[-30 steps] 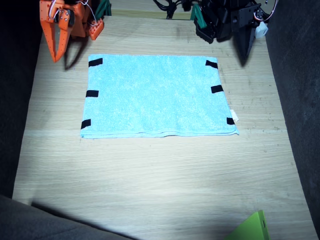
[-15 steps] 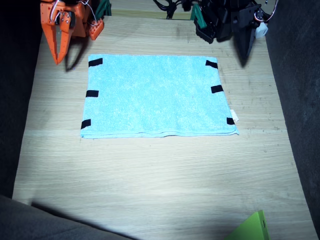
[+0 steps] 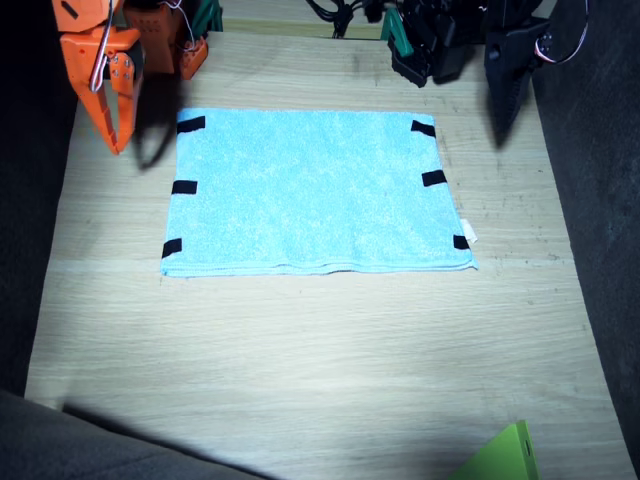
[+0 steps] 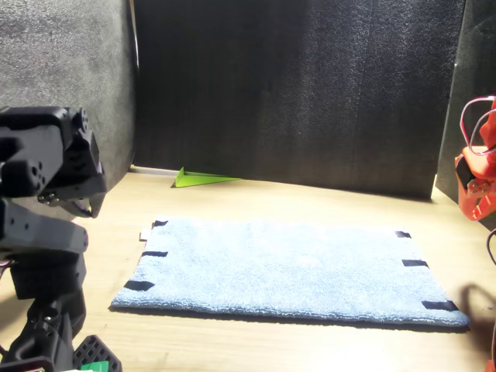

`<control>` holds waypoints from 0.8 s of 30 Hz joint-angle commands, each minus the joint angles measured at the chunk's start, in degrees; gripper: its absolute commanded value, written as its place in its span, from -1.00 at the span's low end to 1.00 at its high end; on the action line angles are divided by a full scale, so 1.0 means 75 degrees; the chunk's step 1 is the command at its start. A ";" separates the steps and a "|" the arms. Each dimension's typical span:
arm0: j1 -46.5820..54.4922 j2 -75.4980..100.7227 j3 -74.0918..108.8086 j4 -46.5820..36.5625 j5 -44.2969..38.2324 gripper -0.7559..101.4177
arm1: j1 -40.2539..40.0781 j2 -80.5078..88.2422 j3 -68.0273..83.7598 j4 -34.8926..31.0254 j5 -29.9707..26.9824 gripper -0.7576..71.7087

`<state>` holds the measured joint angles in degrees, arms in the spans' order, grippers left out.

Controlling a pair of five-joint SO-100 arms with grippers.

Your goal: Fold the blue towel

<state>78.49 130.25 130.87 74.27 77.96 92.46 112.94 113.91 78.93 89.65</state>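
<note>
- the light turquoise-blue terry cloth towel lies flat, unfolded, on the pale wooden table.
- the orange right gripper hangs beside its corner, jaws closed.
- the black left gripper: jaw state unclear.

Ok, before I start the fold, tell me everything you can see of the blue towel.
The blue towel is a light turquoise terry rectangle lying flat and spread on the wooden table, not yet folded. Three short black tape marks sit along each short edge, and a small white tag sticks out near one corner. Its near long edge looks doubled or hemmed. Only the table touches it; the right gripper and left gripper hang beside its far corners, off the cloth.
</note>
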 commanded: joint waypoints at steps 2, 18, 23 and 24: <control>-0.0246 -0.1559 -0.0926 0.0070 -0.0176 -0.98 | 0.0398 -0.1711 -0.2250 0.1629 0.0703 -0.75; -0.0047 -0.1980 -0.1066 0.0902 -0.0457 -0.99 | 0.0234 -0.2180 -0.3258 0.2859 0.1992 -0.58; 0.0750 -0.2285 -0.1500 0.1441 -0.0023 -0.99 | 0.0223 -0.3152 -0.3410 0.3738 0.2250 -0.58; 0.0820 -0.2379 -0.1570 0.1500 0.0012 -0.99 | 0.0223 -0.3352 -0.3398 0.3762 0.2262 -0.57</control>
<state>82.44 112.76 121.73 84.11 76.46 93.78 89.03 89.38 104.94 105.21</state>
